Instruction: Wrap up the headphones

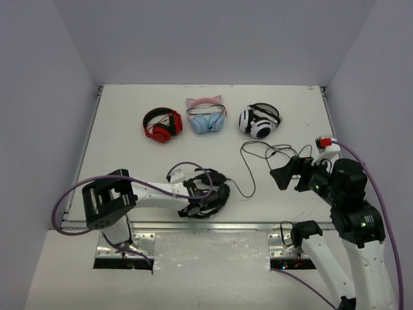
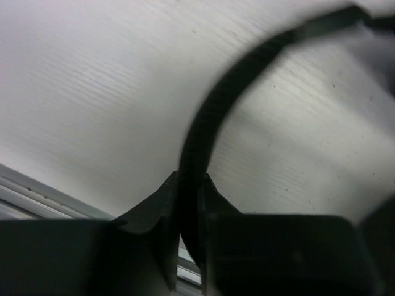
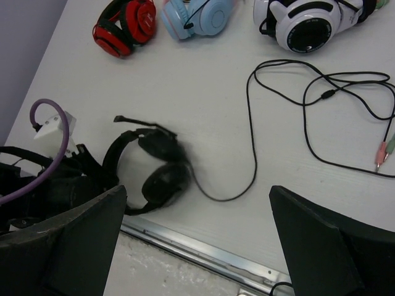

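A white counter (image 1: 129, 142) sits between plain grey walls. The black headphones (image 1: 210, 194) lie near its front edge, ear cups together. The left jaws are clamped on the thin headband (image 2: 210, 117), which arcs away over the counter in the left wrist view. The long black cable (image 3: 250, 111) loops off to the right and ends in pink and green plugs (image 3: 384, 151). The right jaws are wide apart above those loops, holding nothing. Along the far side stand a red-and-black pair (image 1: 162, 124), a blue cat-ear pair (image 1: 205, 116) and a white-and-black pair (image 1: 259, 120).
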Robot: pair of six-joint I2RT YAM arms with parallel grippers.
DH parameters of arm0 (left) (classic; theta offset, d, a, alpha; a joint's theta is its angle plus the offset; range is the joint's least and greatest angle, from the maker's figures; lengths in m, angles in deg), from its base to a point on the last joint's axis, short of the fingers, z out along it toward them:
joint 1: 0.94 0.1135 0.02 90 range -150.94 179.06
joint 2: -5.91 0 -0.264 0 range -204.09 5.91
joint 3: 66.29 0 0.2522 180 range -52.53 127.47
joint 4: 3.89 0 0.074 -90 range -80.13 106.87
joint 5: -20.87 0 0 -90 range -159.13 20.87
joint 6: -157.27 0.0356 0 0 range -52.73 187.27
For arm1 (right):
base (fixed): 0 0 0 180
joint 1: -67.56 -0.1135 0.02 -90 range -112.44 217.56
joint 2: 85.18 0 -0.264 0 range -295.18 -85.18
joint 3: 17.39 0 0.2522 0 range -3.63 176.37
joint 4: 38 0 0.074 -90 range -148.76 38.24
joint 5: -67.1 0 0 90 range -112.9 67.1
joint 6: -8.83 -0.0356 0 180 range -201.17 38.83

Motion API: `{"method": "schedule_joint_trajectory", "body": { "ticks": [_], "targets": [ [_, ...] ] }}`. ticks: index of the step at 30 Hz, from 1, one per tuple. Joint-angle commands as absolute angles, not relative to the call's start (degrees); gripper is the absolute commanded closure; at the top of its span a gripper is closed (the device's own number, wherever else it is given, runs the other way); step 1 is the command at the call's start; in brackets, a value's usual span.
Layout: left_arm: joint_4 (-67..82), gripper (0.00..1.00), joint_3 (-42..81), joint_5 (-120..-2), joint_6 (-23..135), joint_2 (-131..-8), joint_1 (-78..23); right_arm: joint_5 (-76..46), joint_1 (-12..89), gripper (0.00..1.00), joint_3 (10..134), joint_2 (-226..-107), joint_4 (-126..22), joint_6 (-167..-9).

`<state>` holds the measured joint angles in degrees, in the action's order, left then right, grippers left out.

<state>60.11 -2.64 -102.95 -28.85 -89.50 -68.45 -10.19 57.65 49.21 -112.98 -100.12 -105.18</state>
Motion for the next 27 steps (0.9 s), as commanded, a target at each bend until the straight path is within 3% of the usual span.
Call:
{"method": "schedule_joint_trajectory", "body": {
  "ticks": [1,6,8,10,12,20,27],
  "targets": [
    [60.22,1.00,-5.33,-102.78,-26.78,-85.16,-67.48,-6.74,57.45,0.01,47.97,-112.17,-95.80,-106.04],
    [62.60,1.00,0.02,-112.26,-11.60,-75.75,-68.53,10.38,57.45,0.01,35.34,-106.46,-76.59,-116.04],
    [67.41,1.00,4.22,-114.82,-8.95,-72.32,-68.88,20.80,57.45,0.01,25.67,-105.14,-59.21,-122.09],
    [74.62,1.00,7.57,-118.77,-8.41,-69.95,-68.88,25.51,57.45,0.01,19.95,-107.06,-46.03,-124.23],
    [80.49,0.99,12.56,-121.93,-5.87,-68.45,-68.88,30.15,57.45,0.01,20.27,-113.27,-43.51,-123.89],
    [81.06,1.00,25.41,-125.99,9.68,-64.05,-67.49,24.91,49.20,0.01,24.58,-128.59,-43.23,-111.50],
    [74.93,1.00,38.42,-119.06,21.98,-63.44,-58.96,21.31,41.19,0.04,20.02,-137.37,-24.56,-108.24]
  ]
}}
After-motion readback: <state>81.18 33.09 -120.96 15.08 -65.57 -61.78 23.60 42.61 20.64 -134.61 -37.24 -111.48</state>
